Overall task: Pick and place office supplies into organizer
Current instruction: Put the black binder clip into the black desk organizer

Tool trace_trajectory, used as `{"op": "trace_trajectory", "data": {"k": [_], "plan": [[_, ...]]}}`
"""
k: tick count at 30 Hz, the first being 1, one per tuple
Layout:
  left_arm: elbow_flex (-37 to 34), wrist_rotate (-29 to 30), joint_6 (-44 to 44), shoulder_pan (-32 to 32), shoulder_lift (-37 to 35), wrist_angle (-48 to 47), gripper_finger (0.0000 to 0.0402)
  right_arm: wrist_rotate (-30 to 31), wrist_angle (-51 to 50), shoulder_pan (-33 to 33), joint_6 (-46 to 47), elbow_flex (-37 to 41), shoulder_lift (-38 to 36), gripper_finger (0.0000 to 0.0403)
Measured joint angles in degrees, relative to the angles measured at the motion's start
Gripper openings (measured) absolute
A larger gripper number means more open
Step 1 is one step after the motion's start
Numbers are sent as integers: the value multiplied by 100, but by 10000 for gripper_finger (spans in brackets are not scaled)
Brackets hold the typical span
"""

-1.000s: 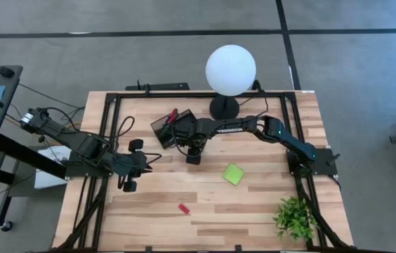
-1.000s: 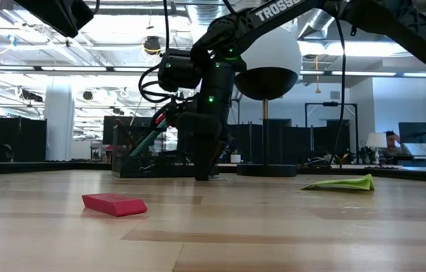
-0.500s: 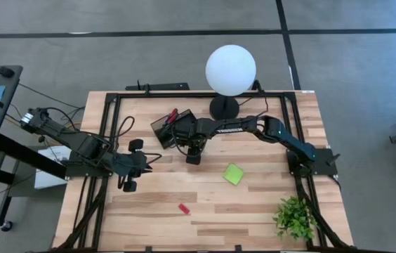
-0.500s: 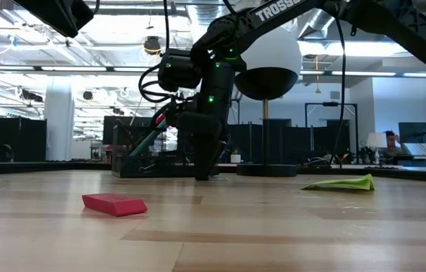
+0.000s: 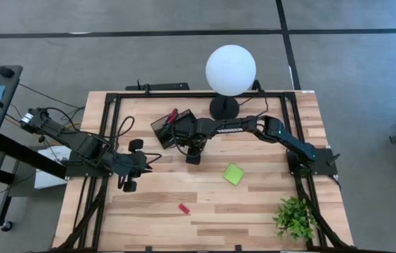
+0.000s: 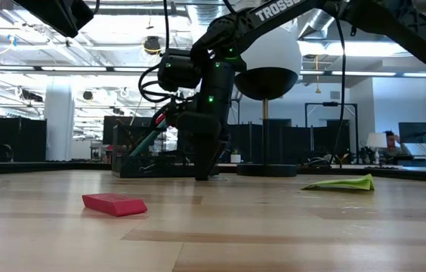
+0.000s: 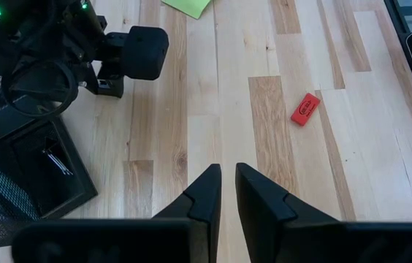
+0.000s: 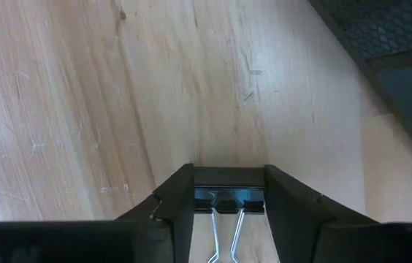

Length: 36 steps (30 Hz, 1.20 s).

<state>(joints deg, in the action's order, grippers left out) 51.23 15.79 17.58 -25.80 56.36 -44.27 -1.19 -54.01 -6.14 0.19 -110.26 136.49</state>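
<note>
The right gripper (image 8: 229, 208) points down at the table (image 5: 268, 204) just by the organizer (image 5: 168, 128), at that tray's 4 o'clock corner; its fingers (image 8: 175, 201) flank a black clip (image 8: 229, 196), touching both its sides. The organizer sits toward 11 o'clock from the table's centre, scissors (image 5: 172, 114) standing in it. The left gripper (image 7: 227, 191) hangs at 9 o'clock, fingers nearly together, holding nothing. Open wood lies between the arms. A sticky pad (image 5: 234, 173) lies at 4 o'clock, an eraser (image 5: 183, 208) at 6, near the front edge. The lamp (image 5: 230, 70) stands at 12, the plant (image 5: 295, 215) at 5.
</note>
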Motion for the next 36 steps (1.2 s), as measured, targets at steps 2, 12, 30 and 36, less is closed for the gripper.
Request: {"op": "trace_trajectory", "data": {"k": [2, 12, 30, 36], "plan": [[-1, 0, 0, 0, 0, 1, 38, 0, -19, -33, 11, -2, 0, 128], [0, 0, 0, 0, 0, 1, 38, -20, -147, -50, -13, -96, 17, 134], [1, 0, 0, 0, 0, 0, 38, 125, -441, -41, -66, -666, 55, 127], [1, 0, 0, 1, 0, 0, 38, 179, -185, -79, -208, -1019, 44, 143]]}}
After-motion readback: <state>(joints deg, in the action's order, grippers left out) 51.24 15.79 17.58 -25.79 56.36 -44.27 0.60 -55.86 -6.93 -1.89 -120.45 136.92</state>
